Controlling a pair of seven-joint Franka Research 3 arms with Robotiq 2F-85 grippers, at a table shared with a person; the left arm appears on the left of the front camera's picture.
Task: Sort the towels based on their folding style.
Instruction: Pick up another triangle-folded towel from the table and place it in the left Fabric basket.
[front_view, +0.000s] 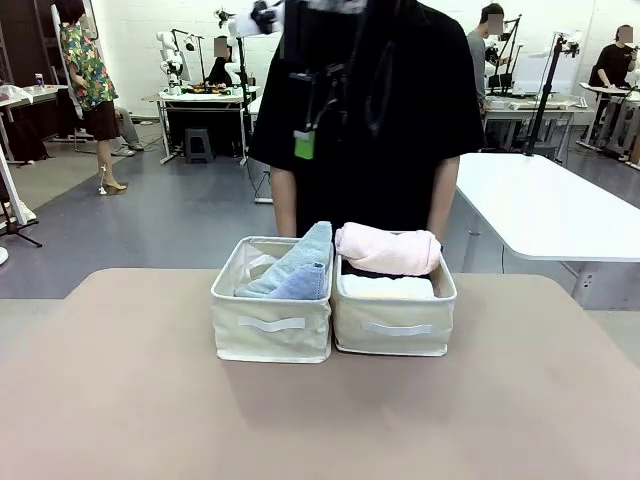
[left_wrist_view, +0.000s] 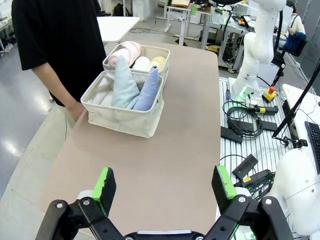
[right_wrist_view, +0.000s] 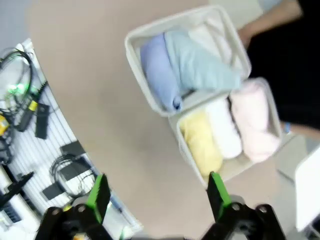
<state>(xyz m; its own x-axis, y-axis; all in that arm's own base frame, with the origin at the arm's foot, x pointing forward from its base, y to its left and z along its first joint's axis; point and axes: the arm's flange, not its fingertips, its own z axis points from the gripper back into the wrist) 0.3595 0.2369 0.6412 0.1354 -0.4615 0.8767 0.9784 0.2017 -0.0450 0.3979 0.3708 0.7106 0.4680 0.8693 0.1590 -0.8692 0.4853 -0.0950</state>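
While both cream fabric bins (front_view: 272, 330) are sitting touching near the beige tabletop's (front_view: 120, 400) far edge, holding the rolled and wedge-folded terry towels (front_view: 388, 250), the left gripper (left_wrist_view: 164, 186) and right gripper (right_wrist_view: 156, 194) are hovering wide open over bare surface.

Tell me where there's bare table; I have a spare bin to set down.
The table is bare in front of the two bins and to both sides. The left bin and right bin touch, both packed with towels, at the far edge by the person.
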